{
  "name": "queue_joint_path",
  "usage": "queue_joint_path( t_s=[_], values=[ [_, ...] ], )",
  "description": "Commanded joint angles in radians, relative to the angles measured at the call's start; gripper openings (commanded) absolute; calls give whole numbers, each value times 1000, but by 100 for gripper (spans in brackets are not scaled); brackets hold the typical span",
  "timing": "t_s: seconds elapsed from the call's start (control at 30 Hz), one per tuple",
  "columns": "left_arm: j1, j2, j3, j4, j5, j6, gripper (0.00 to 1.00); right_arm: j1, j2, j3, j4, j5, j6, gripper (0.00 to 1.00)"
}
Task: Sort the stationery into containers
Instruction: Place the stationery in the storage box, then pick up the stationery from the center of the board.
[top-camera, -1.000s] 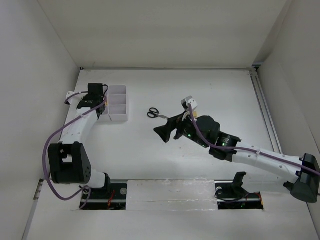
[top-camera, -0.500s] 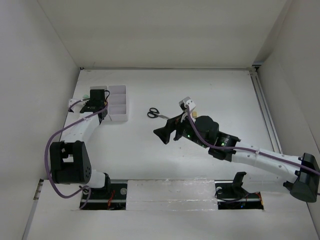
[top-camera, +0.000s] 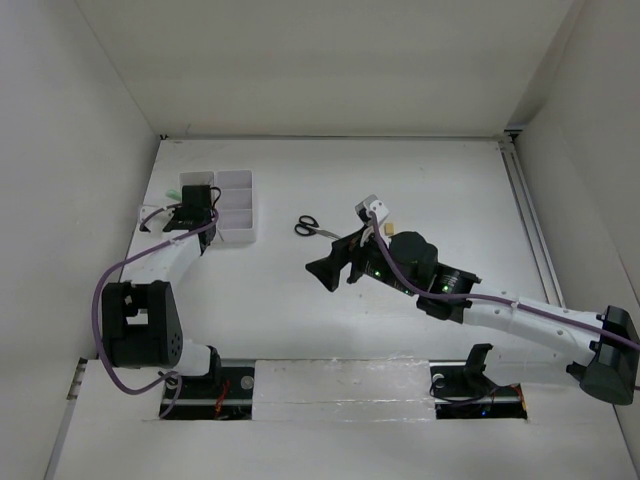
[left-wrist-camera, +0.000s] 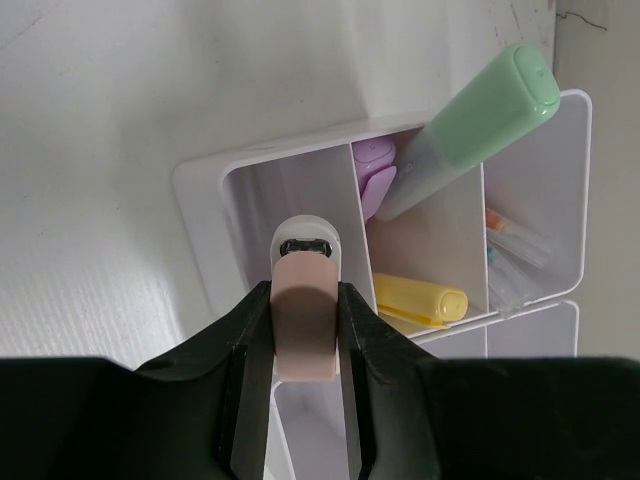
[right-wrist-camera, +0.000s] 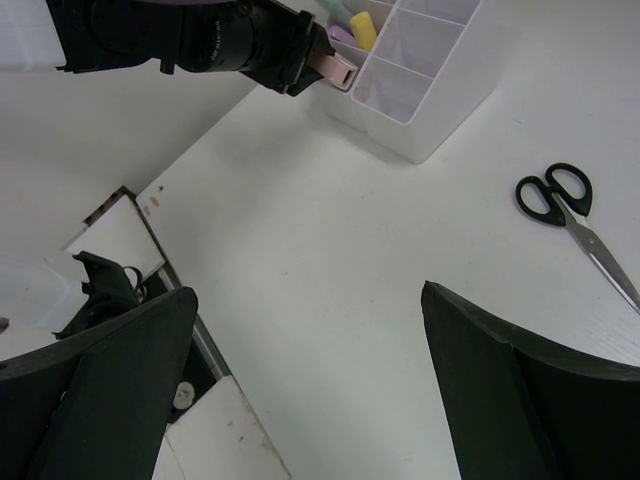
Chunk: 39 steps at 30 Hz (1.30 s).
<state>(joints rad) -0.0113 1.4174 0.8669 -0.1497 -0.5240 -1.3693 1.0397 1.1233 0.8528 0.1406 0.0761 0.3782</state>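
Here, pink-white mini stapler pinched in left end effector (left-wrist-camera: 305, 300) over organiser tray (left-wrist-camera: 200, 185) partition; right end effector (right-wrist-camera: 308, 292) wide open. Risk: off-centre release, bounce onto surface (left-wrist-camera: 100, 150).

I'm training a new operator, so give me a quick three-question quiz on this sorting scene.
1. True or false: the scissors lie in the tray.
2. The left gripper holds: A ruler, B eraser, C stapler?
3. Fill in: the right gripper has its jaws ____.
Key: 1 false; 2 C; 3 open.
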Motion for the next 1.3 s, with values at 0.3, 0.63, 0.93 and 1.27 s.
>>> queue_joint_path(
  t_s=[0.3,0.63,0.93,1.27],
  values=[
    [2,18,3,35,-33,-24,22,-7,21,0,27,-42,-18,100],
    [14,-72,13,24,-44,12,75,-7,30,9,27,-61,-18,100],
    [5,-260,72,-30,-21,128,99,-90,61,43,-84,-68,-28,100],
    [5,-461,73,-102,198,407,99,-395,113,11,-315,-52,-13,100]
  ],
)
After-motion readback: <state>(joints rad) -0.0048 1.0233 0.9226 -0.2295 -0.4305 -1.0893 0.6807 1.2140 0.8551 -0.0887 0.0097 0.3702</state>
